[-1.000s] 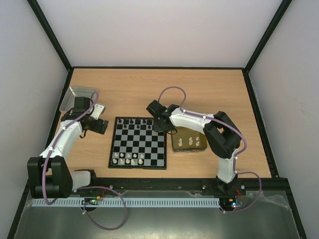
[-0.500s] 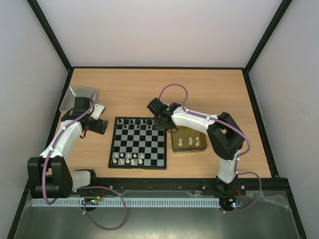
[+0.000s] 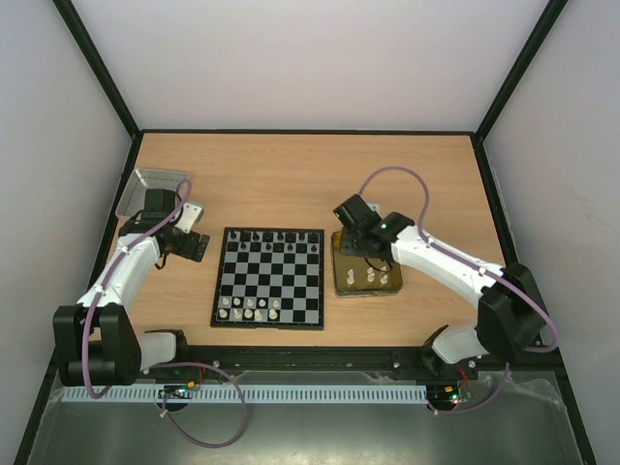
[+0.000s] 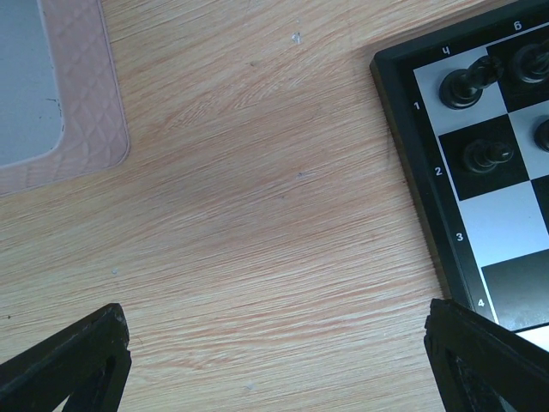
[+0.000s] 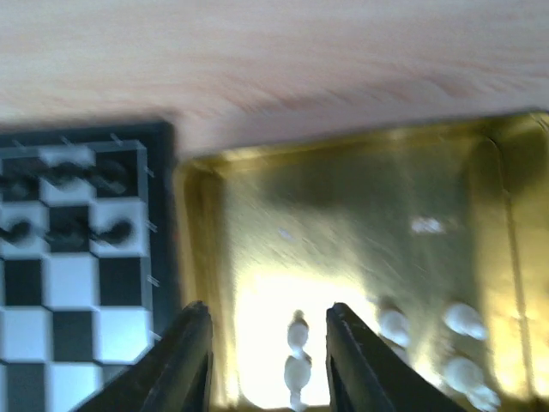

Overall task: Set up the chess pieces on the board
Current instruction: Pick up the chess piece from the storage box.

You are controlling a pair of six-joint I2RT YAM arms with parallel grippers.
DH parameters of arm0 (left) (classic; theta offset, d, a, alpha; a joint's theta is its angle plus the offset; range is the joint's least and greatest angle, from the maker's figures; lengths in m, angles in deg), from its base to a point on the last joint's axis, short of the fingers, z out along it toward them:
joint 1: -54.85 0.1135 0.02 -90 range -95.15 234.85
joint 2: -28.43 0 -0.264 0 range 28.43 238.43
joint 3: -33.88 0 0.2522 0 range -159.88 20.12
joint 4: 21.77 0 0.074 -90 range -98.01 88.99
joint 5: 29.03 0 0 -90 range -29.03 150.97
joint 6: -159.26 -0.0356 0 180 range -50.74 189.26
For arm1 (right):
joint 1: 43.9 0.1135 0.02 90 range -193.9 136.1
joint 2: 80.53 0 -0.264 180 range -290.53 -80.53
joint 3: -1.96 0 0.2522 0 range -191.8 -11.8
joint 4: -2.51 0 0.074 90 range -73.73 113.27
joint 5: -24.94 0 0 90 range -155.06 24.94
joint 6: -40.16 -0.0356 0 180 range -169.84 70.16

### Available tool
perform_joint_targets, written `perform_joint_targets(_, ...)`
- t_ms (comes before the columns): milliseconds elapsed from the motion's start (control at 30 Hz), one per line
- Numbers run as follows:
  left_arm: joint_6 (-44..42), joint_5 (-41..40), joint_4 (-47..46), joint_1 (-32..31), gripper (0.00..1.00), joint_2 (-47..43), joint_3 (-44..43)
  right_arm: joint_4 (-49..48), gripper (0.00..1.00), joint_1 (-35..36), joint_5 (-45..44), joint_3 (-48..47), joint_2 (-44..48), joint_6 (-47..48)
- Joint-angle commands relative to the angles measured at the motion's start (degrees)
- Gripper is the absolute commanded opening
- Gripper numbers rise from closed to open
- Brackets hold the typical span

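Cream chess pieces (image 5: 298, 365) in the gold tray (image 5: 343, 215) lie under the right gripper (image 5: 268, 352), parted and empty, a detail its wrist camera shows; left gripper (image 4: 274, 360) wide open, empty, beside the board (image 4: 493, 215).

The board (image 4: 506, 219) is showing the numbers 1, 2, 3 and 4 along its dark side border in the left wrist view. Two marks on its upper border are appearing turned and unclear.
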Motion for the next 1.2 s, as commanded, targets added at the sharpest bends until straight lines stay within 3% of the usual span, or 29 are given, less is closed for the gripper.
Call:
perform_joint_targets(0, -0.03, -0.83, 0.57, -0.29, 0.94, -0.54, -1.02, 2.55, 0.40, -0.79, -0.45, 7.55, 5.99, -2.75)
perform_joint_targets(167, 0.23, -0.85, 0.04, -0.31, 0.94, 0.06, -1.25, 2.46, 0.45, -0.91, 0.64, 11.88, 10.60, -3.93)
perform_joint_targets(333, 0.43, -0.62, -0.65, -0.31, 0.94, 0.84, -1.82, 1.32, 0.39, -0.97, 2.34, 13.27, 11.49, -2.81)
perform_joint_targets(433, 0.67, -0.54, -2.18, -0.39, 0.94, 0.78, -1.41, -0.08, 0.35, -0.97, 4.19, 13.53, 9.92, -1.49)
perform_joint_targets(1167, 2.71, -1.10, -2.74, -1.28, 0.93, 1.72, -1.76, -5.76, 0.29, -0.99, 7.49, 11.17, -2.93, 1.92)
